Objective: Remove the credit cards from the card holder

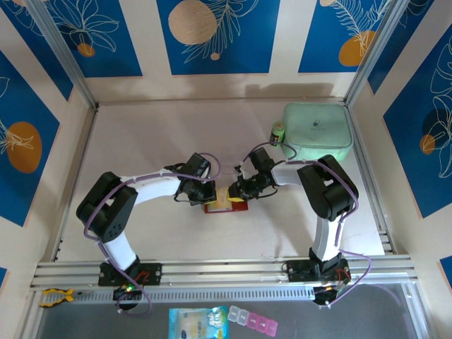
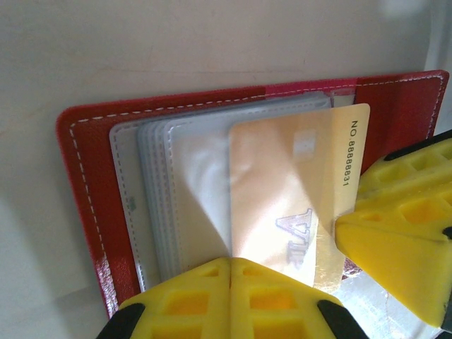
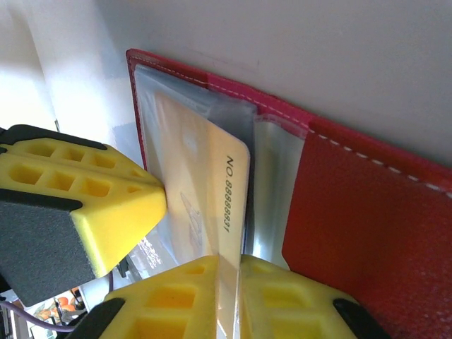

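The red card holder point(image 1: 210, 208) point(image 2: 85, 183) point(image 3: 367, 212) lies open on the table between my two grippers. A tan-gold credit card point(image 1: 224, 198) point(image 2: 282, 183) point(image 3: 205, 176) sticks partly out of its clear pockets, its numbered end free. My right gripper point(image 1: 237, 192) point(image 3: 238, 272) is closing on that numbered end; one of its fingers point(image 2: 395, 240) shows beside the card. My left gripper point(image 1: 211, 193) point(image 2: 230, 263) is shut, with a clear pocket leaf of the holder running up into the seam between its tips. Its fingers point(image 3: 99, 205) sit over the pockets beside the card.
A big mint green case point(image 1: 317, 131) stands at the back right with a small green object point(image 1: 279, 131) at its left side. Metal frame posts border the table. A blue packet point(image 1: 198, 323) and a pill box point(image 1: 252, 321) lie in front of the near rail.
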`<action>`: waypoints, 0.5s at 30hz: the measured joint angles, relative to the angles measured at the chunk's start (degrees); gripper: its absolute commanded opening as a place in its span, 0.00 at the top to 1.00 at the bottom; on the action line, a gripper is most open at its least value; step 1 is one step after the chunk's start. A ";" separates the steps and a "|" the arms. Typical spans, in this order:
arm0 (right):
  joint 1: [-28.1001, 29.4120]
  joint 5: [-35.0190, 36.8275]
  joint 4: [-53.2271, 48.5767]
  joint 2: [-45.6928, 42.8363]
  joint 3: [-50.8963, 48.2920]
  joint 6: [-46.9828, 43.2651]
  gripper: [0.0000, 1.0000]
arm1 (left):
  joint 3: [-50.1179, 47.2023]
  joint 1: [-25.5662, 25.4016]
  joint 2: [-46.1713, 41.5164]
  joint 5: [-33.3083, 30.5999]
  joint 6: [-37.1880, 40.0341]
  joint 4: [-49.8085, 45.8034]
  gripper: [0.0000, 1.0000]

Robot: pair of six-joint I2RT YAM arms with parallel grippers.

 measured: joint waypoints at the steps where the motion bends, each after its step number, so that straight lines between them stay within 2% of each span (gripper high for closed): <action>1: 0.00 0.00 0.00 0.00 0.00 0.02 0.89 | 0.00 0.00 0.00 0.00 0.02 0.00 0.97; 15: -1.51 -0.13 -1.68 -1.33 -0.09 -0.94 0.93 | 0.00 0.00 0.00 -0.04 0.17 -0.11 0.97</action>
